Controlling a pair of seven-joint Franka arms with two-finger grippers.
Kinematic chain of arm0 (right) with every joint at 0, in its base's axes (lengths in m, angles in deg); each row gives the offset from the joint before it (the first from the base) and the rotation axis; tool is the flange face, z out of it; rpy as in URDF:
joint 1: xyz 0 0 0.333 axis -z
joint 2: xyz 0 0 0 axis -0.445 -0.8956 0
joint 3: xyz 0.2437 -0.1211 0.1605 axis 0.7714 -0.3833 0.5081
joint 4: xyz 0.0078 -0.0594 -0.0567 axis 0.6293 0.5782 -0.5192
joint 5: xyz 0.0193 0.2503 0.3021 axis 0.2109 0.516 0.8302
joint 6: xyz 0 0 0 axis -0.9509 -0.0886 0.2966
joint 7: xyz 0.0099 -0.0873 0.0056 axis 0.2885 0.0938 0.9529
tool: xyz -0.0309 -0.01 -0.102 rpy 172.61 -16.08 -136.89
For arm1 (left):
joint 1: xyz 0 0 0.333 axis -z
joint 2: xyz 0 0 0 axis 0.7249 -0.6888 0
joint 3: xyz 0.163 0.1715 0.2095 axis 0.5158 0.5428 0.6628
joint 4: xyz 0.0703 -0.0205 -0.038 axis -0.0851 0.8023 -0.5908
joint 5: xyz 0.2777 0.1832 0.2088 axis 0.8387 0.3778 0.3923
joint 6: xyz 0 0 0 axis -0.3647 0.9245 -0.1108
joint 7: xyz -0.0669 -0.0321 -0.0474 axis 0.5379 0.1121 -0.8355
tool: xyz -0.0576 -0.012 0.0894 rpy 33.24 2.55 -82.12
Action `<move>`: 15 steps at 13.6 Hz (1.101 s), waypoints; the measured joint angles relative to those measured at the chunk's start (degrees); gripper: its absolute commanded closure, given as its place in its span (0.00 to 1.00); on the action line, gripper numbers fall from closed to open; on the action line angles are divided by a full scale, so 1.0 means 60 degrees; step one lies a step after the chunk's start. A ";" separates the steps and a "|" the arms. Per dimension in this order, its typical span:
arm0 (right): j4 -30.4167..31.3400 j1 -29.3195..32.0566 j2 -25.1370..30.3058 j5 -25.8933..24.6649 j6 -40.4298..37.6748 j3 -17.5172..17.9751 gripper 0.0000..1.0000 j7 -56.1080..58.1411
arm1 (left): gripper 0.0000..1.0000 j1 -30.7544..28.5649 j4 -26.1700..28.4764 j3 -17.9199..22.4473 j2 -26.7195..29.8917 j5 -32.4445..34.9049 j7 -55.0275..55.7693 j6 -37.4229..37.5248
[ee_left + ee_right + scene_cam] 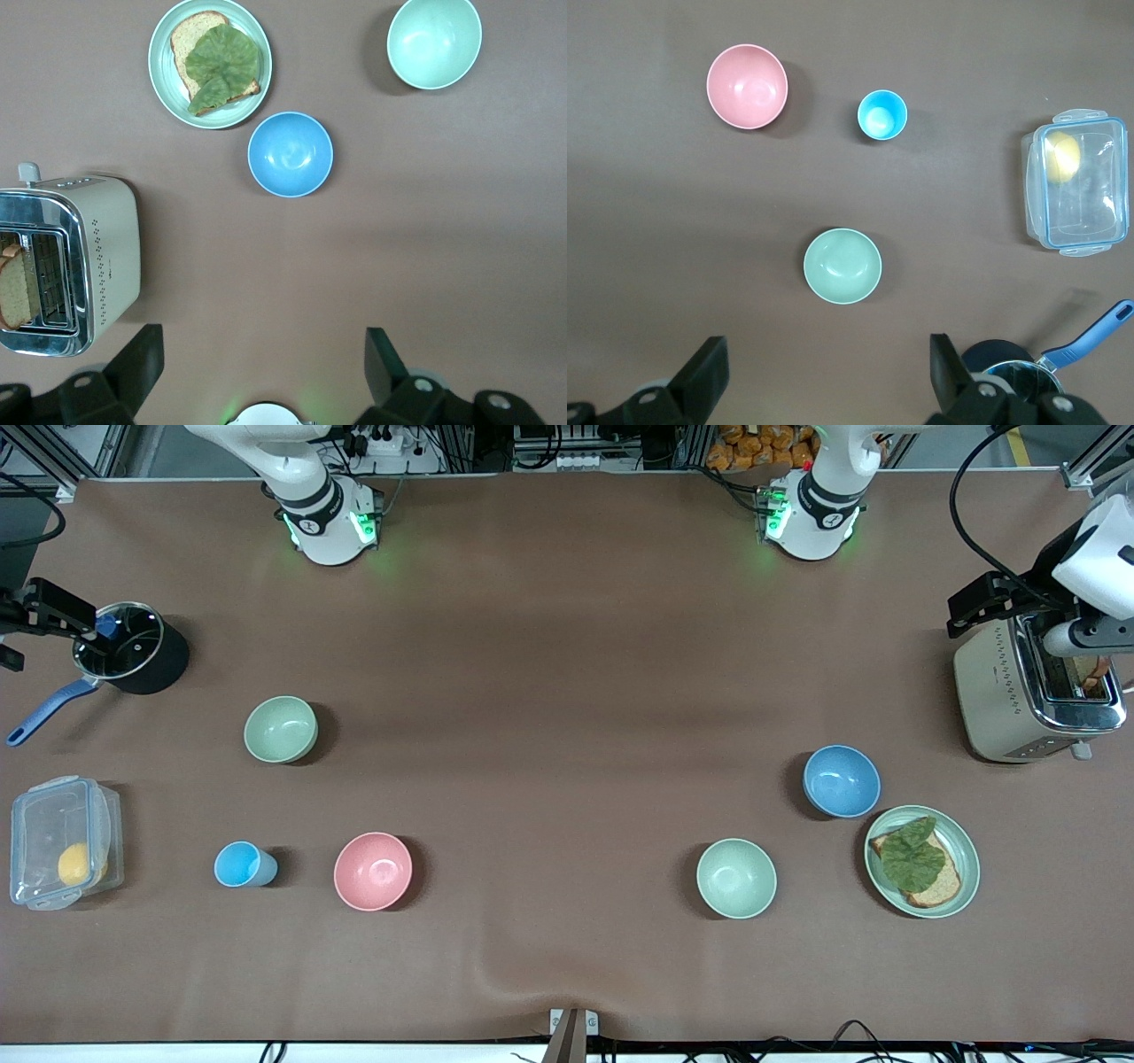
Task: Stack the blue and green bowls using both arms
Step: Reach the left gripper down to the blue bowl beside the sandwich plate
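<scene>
The sky-blue bowl [842, 780] stands upright toward the left arm's end of the table, beside the plate; it also shows in the left wrist view [291, 154]. The sage-green bowl [280, 729] stands upright toward the right arm's end; it also shows in the right wrist view [842, 266]. My left gripper [974, 607] hangs high over the table by the toaster, open and empty [264, 372]. My right gripper [44, 615] hangs high by the pot, open and empty [828, 376]. Both are well away from the bowls.
A mint-green bowl [736, 878] and a green plate [961, 841] with bread and a leaf stand near the blue bowl. A toaster [992, 691] holds toast. A pink bowl [373, 871], light-blue cup [244, 864], lidded box [62, 841] and black pot [155, 664] stand toward the right arm's end.
</scene>
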 measured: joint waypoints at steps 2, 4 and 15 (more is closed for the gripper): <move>0.0000 0.0000 0.0000 0.0000 0.0000 0.0000 0.00 -0.0002 | 0.00 0.0000 0.0020 0.0000 -0.0079 0.0000 -0.0087 0.0000; 0.0000 0.0000 0.0000 0.0000 0.0000 0.0000 0.00 -0.0003 | 0.00 0.0004 0.0033 0.0000 -0.0254 0.0000 -0.0147 0.0000; 0.0042 0.0014 0.0000 0.0004 -0.0013 -0.0027 0.00 -0.0021 | 0.00 -0.0037 -0.0069 0.0049 -0.3024 0.0879 -0.0200 -0.1147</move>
